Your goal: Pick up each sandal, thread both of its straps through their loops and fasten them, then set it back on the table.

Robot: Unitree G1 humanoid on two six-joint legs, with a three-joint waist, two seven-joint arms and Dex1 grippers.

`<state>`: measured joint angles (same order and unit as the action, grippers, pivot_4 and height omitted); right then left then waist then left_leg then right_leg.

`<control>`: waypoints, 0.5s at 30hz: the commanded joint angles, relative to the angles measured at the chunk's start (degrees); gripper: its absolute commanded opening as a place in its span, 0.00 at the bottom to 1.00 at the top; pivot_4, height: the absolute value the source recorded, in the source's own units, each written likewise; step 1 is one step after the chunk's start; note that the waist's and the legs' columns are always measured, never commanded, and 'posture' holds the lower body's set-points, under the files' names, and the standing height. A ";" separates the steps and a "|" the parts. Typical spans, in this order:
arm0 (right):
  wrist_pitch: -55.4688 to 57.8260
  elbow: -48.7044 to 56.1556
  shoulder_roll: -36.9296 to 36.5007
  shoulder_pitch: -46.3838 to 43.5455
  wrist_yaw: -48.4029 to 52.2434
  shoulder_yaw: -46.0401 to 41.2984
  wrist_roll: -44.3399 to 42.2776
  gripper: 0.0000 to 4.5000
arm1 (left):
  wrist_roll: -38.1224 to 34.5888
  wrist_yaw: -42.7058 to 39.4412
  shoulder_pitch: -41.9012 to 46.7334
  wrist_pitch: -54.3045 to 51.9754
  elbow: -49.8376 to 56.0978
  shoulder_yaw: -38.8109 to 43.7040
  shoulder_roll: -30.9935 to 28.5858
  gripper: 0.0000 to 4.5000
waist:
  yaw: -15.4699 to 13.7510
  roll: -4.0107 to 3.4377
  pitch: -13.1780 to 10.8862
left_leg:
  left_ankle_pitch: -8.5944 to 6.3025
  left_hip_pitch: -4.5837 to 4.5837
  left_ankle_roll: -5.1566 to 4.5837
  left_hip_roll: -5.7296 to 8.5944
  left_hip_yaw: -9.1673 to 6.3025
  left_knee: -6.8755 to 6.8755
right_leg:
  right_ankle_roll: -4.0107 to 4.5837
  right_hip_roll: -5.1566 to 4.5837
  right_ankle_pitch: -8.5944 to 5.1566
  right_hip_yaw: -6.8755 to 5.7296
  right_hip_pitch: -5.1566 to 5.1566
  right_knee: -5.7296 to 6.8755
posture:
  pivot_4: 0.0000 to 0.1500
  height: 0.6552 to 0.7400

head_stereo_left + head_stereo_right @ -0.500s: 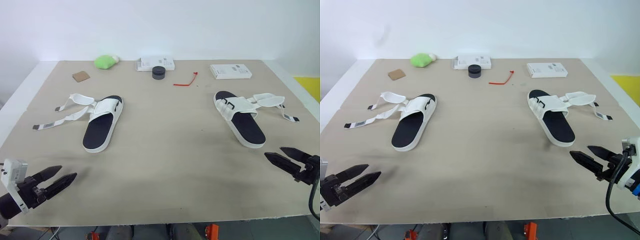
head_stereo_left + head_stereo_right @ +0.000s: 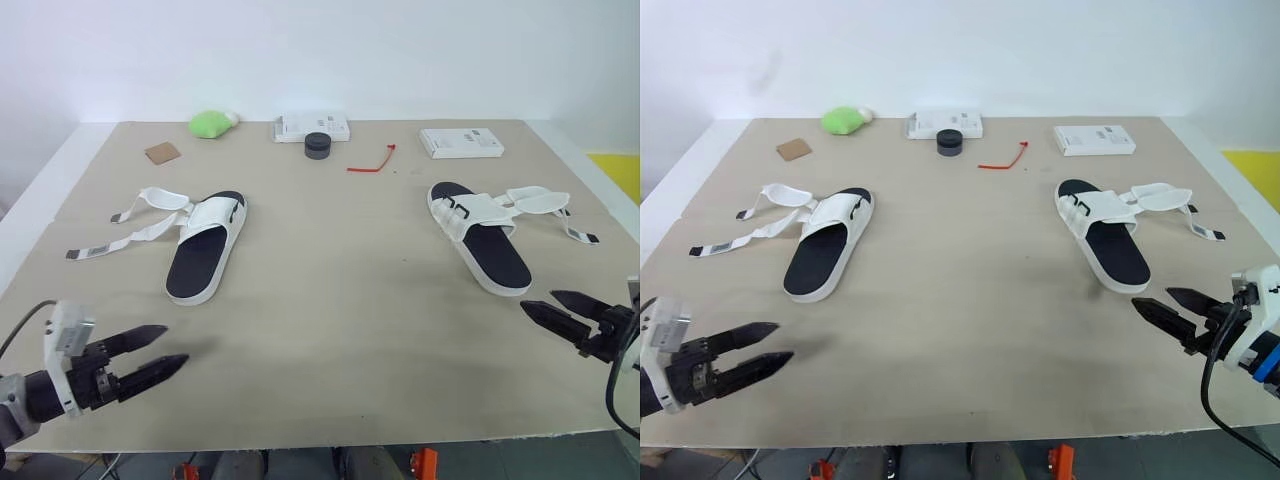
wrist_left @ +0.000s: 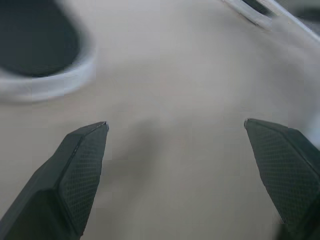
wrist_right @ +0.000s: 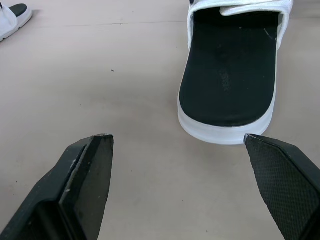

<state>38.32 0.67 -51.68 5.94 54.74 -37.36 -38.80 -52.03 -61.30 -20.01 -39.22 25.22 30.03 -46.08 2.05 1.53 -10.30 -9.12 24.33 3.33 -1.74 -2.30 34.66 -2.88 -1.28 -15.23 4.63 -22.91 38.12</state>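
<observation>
- Your left fingers (image 2: 135,337) stand wide apart at lower left; the left sandal (image 2: 200,255) lies on the worktop (image 2: 340,300) above them, apart.
- Your right fingers (image 2: 550,318) gape wide at lower right; the right sandal (image 2: 485,245) lies near, untouched.

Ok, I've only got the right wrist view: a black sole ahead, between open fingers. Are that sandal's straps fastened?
Observer: No. The right sandal has its straps loose, trailing rightward on the table.
Operator: And the other sandal?
Observer: The left sandal lies sole-down, also unfastened, with its strap ends splayed out to the left.
Operator: Where's the left gripper?
Observer: The left gripper is open, low over the near edge, short of the left sandal and holding nothing.
</observation>
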 commanded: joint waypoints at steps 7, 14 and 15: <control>6.51 5.73 0.76 -16.29 -15.23 10.35 4.02 1.00 | -5.86 3.26 25.80 -3.76 4.80 -14.12 -1.26 1.00 | 0.62 0.01 0.00 | 0.16 -0.01 -0.18 -0.01 0.09 0.08 | -0.10 0.09 0.26 0.14 0.00 0.03 | 1.00 1.00; 7.31 -0.79 7.26 -29.00 -24.78 19.64 10.20 1.00 | -0.90 4.55 37.02 -1.16 0.81 -22.97 4.23 1.00 | 0.67 0.03 -0.02 | 0.16 0.04 -0.19 -0.02 0.09 0.07 | -0.51 0.35 0.42 0.46 -0.01 0.03 | 1.00 1.00; 6.67 -2.16 7.68 -30.35 -24.91 20.37 10.95 1.00 | -0.58 4.38 37.75 -1.09 0.44 -23.67 4.67 1.00 | 0.67 0.03 -0.02 | 0.16 0.08 -0.20 -0.01 0.09 0.08 | -0.54 0.35 0.45 0.47 -0.04 0.03 | 1.00 1.00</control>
<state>46.33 -1.33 -43.38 -23.45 30.46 -16.32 -28.68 -52.92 -56.70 17.10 -41.24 25.41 6.31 -41.30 2.72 1.56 -10.32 -8.95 24.46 3.12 -1.73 -2.20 34.74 -3.45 -0.93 -14.76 5.15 -22.99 38.14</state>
